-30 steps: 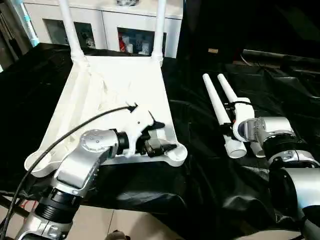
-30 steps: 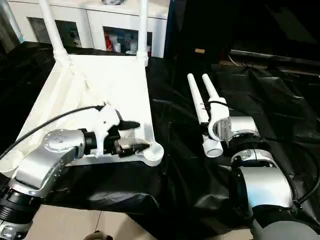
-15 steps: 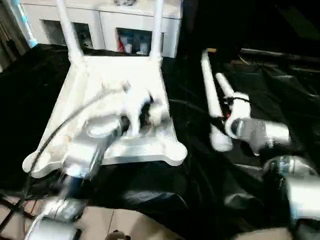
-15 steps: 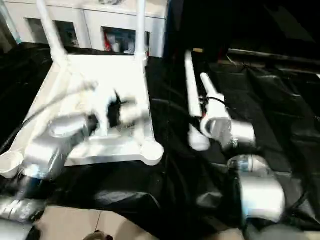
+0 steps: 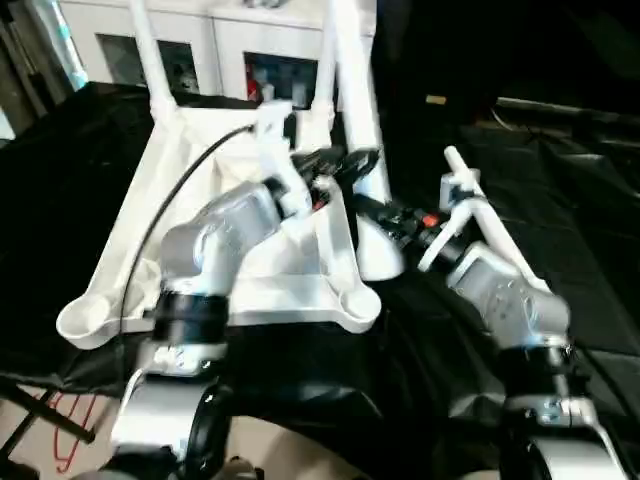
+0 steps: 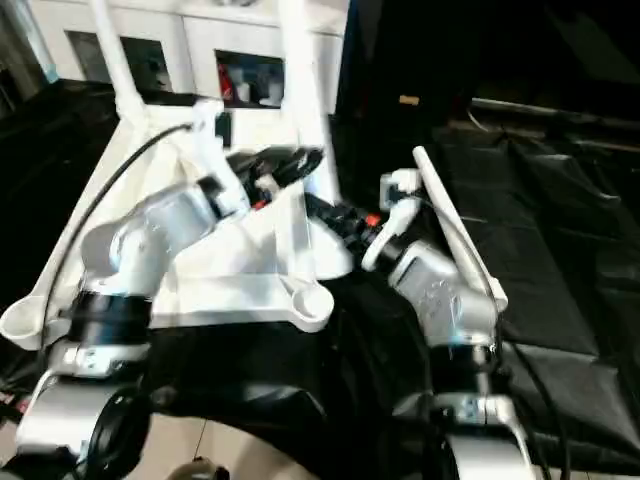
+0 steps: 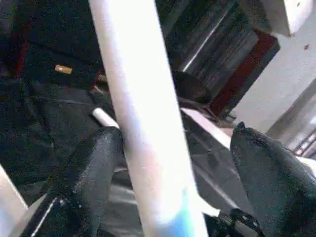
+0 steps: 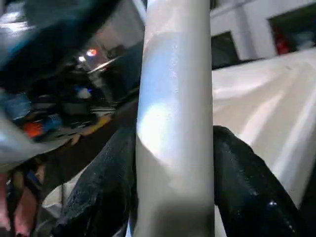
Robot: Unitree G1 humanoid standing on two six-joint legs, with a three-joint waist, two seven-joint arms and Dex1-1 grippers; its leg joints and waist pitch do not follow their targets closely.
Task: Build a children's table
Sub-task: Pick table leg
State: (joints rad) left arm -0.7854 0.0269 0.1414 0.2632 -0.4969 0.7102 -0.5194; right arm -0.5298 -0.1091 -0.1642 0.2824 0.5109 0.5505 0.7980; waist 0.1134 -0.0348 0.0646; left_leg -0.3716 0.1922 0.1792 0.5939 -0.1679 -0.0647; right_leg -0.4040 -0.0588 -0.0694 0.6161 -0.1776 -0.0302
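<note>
Table top (image 5: 215,210): lies upside down on the black cloth (image 5: 560,230), ribbed underside up, so the corner sockets face me.
Fitted legs: two, standing upright in the far corners, one far left (image 5: 148,55) and one far right (image 5: 322,60).
Third leg (image 5: 362,120): I hold it nearly upright, its wide end low beside the top's right edge, I judge so it can be steered into the near right socket (image 5: 358,300).
Fourth leg (image 5: 490,215): lies on the cloth, right of the top, behind my right forearm, waiting its turn.
Right gripper (image 8: 173,163): pinching the third leg, a black finger pressed on either side of the shaft to carry its weight.
Left gripper (image 7: 168,168): spread around the same shaft higher up; one finger (image 7: 94,173) touches it, the other stands clear, probably as a guide.
Empty sockets: two, both near corners, near left (image 5: 85,318) and near right.
Count: one top, four legs, two mounted.
Background: white cabinet (image 5: 230,45) with glass doors.
</note>
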